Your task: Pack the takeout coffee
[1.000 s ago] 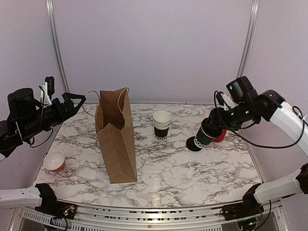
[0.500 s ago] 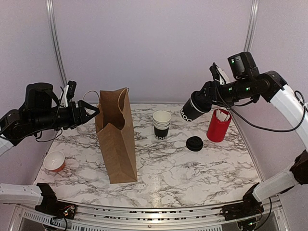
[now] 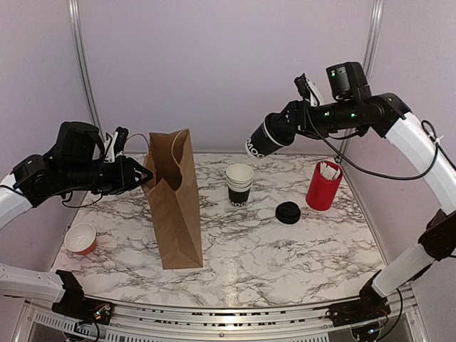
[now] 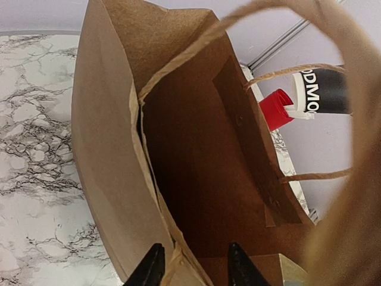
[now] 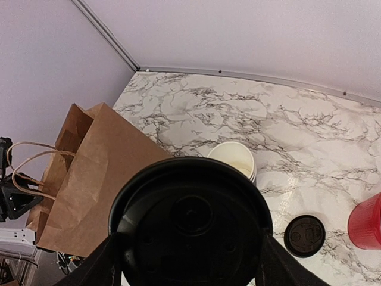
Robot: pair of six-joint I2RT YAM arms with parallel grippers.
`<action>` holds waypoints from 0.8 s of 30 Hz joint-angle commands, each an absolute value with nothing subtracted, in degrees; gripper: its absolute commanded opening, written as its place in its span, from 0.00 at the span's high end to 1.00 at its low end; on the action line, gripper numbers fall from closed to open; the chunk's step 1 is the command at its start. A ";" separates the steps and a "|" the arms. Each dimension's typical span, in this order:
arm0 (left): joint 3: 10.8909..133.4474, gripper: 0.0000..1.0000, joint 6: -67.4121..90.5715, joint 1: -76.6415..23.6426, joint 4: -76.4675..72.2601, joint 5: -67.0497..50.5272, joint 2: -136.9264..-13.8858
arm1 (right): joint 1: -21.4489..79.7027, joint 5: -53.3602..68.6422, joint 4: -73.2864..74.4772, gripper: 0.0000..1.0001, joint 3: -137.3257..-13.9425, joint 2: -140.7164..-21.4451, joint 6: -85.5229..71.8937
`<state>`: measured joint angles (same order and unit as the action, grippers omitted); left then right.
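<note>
The takeout coffee [image 3: 261,140], a black lidded cup, hangs tilted in the air to the right of the brown paper bag [image 3: 172,206], base toward the bag. My right gripper [image 3: 276,129] is shut on it. In the right wrist view the lid [image 5: 189,220] fills the space between the fingers. My left gripper [image 3: 141,175] is at the bag's upper left rim. In the left wrist view its jaws [image 4: 193,268] are narrowed but apart, straddling the bag's near wall [image 4: 113,179], one finger inside. The cup [image 4: 324,89] shows beyond the bag's handles.
A stack of lidless white-rimmed cups [image 3: 239,185] stands mid-table, right of the bag. A loose black lid [image 3: 288,212] lies near a tall red container [image 3: 324,185]. A small red cup [image 3: 80,239] sits at the left edge.
My right arm has lifted the coffee off the table and carried it up and left toward the bag. My left gripper has moved right onto the bag's rim, its jaws narrowing.
</note>
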<state>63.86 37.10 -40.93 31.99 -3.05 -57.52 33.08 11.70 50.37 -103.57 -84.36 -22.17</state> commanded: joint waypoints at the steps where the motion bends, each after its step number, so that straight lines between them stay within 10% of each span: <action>1: 65.04 0.74 36.52 -40.89 33.25 -2.59 -58.51 | 33.74 13.12 46.54 0.50 -105.13 -84.90 -20.75; 6: 66.73 1.00 34.91 -40.94 34.72 0.82 -58.96 | 33.75 13.19 46.14 0.50 -105.10 -84.84 -20.44; 24: 83.28 1.00 5.86 -40.77 45.78 5.95 -63.54 | 33.75 14.43 42.88 0.50 -102.30 -83.64 -21.57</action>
